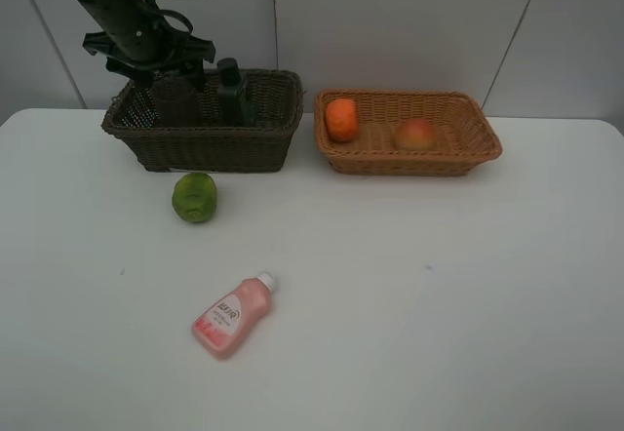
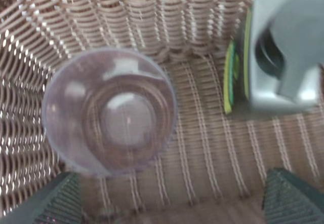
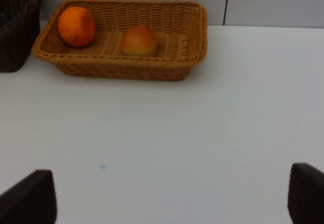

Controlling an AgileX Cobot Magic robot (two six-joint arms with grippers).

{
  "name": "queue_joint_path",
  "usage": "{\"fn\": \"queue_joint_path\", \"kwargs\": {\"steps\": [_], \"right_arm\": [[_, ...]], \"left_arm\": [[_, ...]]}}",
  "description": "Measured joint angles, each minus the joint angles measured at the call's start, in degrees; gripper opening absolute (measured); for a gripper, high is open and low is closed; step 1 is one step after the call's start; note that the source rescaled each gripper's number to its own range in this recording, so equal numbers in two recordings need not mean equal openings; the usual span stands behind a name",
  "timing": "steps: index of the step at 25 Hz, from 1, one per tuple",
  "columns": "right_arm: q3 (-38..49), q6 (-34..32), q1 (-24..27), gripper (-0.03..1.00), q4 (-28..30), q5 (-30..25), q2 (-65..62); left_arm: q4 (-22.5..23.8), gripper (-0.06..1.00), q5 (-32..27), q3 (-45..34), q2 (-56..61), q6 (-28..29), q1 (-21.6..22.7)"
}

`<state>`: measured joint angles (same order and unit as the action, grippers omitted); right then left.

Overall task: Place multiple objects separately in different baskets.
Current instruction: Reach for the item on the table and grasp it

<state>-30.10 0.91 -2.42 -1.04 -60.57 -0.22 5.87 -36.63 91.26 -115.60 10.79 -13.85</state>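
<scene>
White tabletop (image 1: 439,304) carries 2 baskets at the back: dark basket (image 1: 205,143) on the left, light basket (image 1: 458,153) on the right. Left claw (image 2: 172,206) hangs over the dark basket, spread wide, gripping nothing. Right claw (image 3: 167,198) is over bare tabletop facing the light basket, also spread and empty, and is not in the high view. 6 objects: 2 bottles, 3 fruits, 1 cup. Pump bottle (image 1: 231,90) stands upright in the dark basket. Pink bottle (image 1: 232,316) lies on the tabletop, long axis diagonal, cap toward back-right, base toward front-left. Citrus (image 1: 194,197) is on the tabletop just in front of the dark basket, not touching it. Tangerine (image 1: 341,119) and peach (image 1: 415,135) are in the light basket, apart. Cup (image 2: 109,112) is upright on the dark basket floor under the left claw, untouched, near the pump bottle. So 4 binned, 2 left. Both leftovers lie on the left half, camera-ward of the left claw; the left arm looks nearer, with the citrus the closest pick.
</scene>
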Motion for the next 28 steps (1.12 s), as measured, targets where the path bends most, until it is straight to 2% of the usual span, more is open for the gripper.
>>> {"fn": "queue_joint_path", "kwargs": {"steps": [5, 14, 18, 22, 25, 28], "right_arm": [[0.00, 0.00, 0.00, 0.97, 0.00, 0.00, 0.00], [0.00, 0.00, 0.00, 0.97, 0.00, 0.00, 0.00], [0.00, 0.00, 0.00, 0.97, 0.00, 0.00, 0.00], [0.00, 0.00, 0.00, 0.97, 0.00, 0.00, 0.00], [0.00, 0.00, 0.00, 0.97, 0.00, 0.00, 0.00], [0.00, 0.00, 0.00, 0.97, 0.00, 0.00, 0.00]], "left_arm": [[0.66, 0.94, -5.36, -2.94, 4.73, 0.26, -3.13], [1.10, 0.94, -3.79, -19.95, 20.39, 0.37, -9.87], [1.10, 0.94, -7.35, -24.76, 25.07, 0.37, -15.37], [0.46, 0.94, -12.84, -25.53, 25.95, 0.37, -22.17], [-0.12, 0.94, -13.31, -25.53, 25.95, 0.37, -26.76], [-1.20, 0.94, -13.19, -25.53, 25.95, 0.37, -29.52]]}}
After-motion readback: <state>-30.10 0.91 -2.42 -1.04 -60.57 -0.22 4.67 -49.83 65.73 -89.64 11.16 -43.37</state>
